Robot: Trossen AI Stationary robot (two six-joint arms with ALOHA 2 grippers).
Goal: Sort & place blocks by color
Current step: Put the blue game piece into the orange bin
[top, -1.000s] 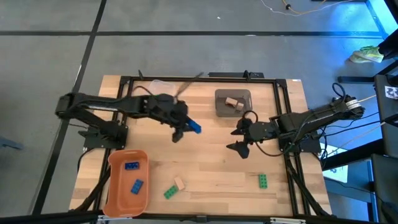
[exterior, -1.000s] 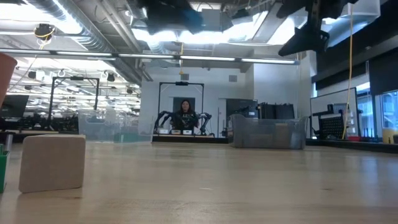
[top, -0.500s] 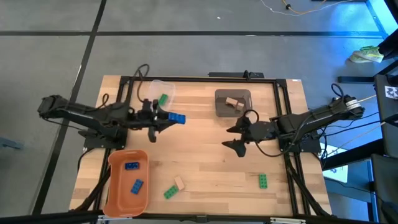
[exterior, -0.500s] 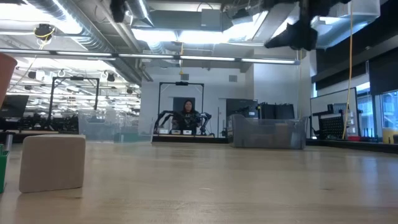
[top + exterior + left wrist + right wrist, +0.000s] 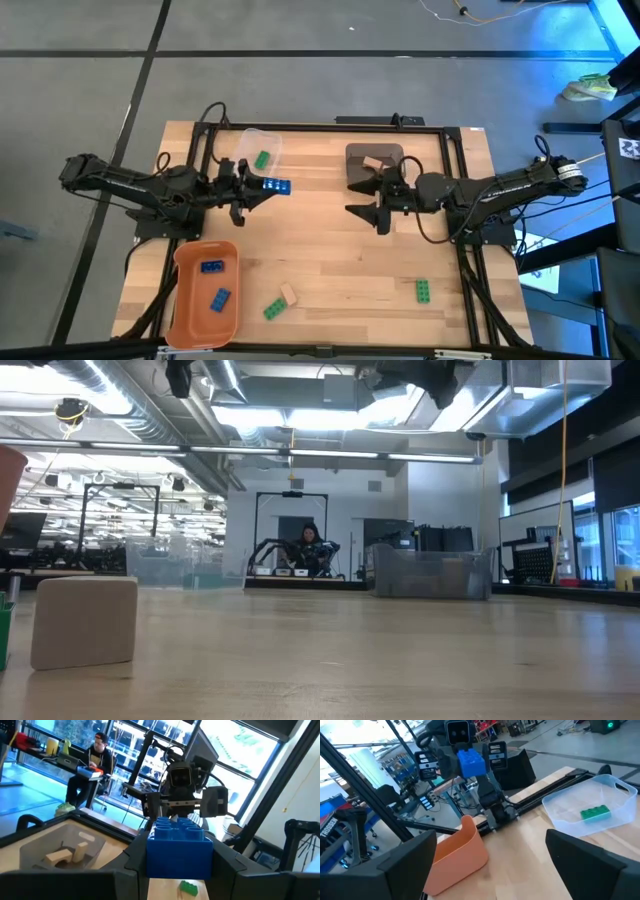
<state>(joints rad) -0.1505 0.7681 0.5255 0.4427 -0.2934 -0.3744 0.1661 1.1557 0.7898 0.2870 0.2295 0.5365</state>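
My left gripper point(image 5: 268, 188) hangs above the table's left half, shut on a blue block point(image 5: 279, 187), which also shows in the right wrist view point(image 5: 470, 762). My right gripper point(image 5: 366, 200) is open and holds nothing, just near of the grey bin point(image 5: 374, 155), which holds tan blocks point(image 5: 62, 854). One green block point(image 5: 262, 159) lies in the clear bin point(image 5: 252, 140). Two blue blocks point(image 5: 211, 266) lie in the orange bin point(image 5: 190, 300). On the table lie a green block point(image 5: 272, 309), a tan block point(image 5: 289, 295) and another green block point(image 5: 424, 290). My left gripper pinches the blue block between its two fingers point(image 5: 132, 855), which lie on the block's two opposite side faces point(image 5: 152, 852). The fingers come level from the table's left. The block is lifted clear of the table, studs up, its far end sticking out past the fingertips.
The three bins stand at the far left, far middle and near left of the table. A black frame point(image 5: 455, 180) runs round the table's edges. Bare wood lies in the middle point(image 5: 340, 270). A person point(image 5: 92, 760) sits in the room beyond.
My left gripper has drawn back from the table's middle toward its left and far edge, tipping from pointing down to level, and has carried the blue block along. My right gripper has moved toward the left and far edge, nearer the grey bin, staying open.
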